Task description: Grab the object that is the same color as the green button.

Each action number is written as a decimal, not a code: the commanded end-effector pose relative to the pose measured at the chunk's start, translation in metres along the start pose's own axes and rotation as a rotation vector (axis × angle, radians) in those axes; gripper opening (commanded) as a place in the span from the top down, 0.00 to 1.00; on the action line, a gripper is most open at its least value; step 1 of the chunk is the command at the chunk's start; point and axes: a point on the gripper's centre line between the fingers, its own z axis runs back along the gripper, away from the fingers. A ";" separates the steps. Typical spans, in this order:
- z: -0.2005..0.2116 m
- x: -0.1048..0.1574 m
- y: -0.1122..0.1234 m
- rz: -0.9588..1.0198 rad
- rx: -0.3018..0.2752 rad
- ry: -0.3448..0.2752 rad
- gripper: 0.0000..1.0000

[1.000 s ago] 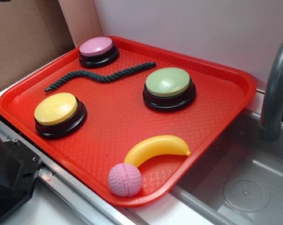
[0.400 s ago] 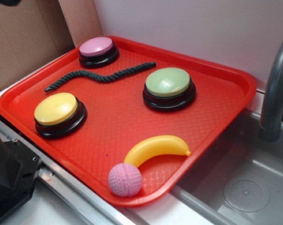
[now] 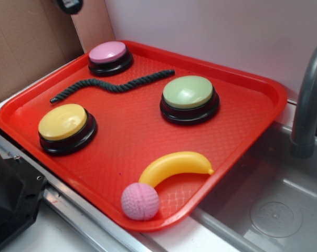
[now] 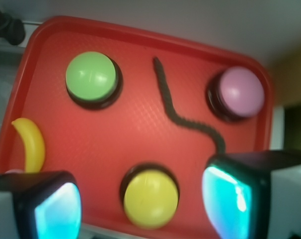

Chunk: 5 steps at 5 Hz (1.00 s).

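Observation:
A dark green twisted rope (image 3: 108, 85) lies wavy on the red tray (image 3: 253, 84), between the pink-topped button and the green button (image 3: 189, 97). In the wrist view the rope (image 4: 183, 117) runs from the tray's middle to the right, and the green button (image 4: 90, 77) is at upper left. My gripper (image 4: 143, 206) is open and empty, high above the tray's near side over the yellow-topped button (image 4: 150, 198). In the exterior view only a dark bit of it (image 3: 70, 5) shows at the top edge.
A pink-topped button (image 3: 110, 56), a yellow-topped button (image 3: 64, 126), a yellow banana (image 3: 174, 165) and a pink ball (image 3: 139, 201) sit on the tray. A sink basin (image 3: 274, 210) with a grey faucet (image 3: 308, 105) lies to the right. Cardboard (image 3: 27, 42) stands behind left.
A dark part of the gripper has come into the exterior view at the top edge and moved right. Nothing on the tray has moved.

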 end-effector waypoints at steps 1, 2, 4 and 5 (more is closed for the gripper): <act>-0.050 0.044 0.045 -0.168 0.060 -0.076 0.00; -0.076 0.051 0.050 -0.214 0.045 -0.058 0.00; -0.129 0.051 0.058 -0.206 0.010 -0.010 0.00; -0.147 0.048 0.052 -0.182 0.053 0.033 0.00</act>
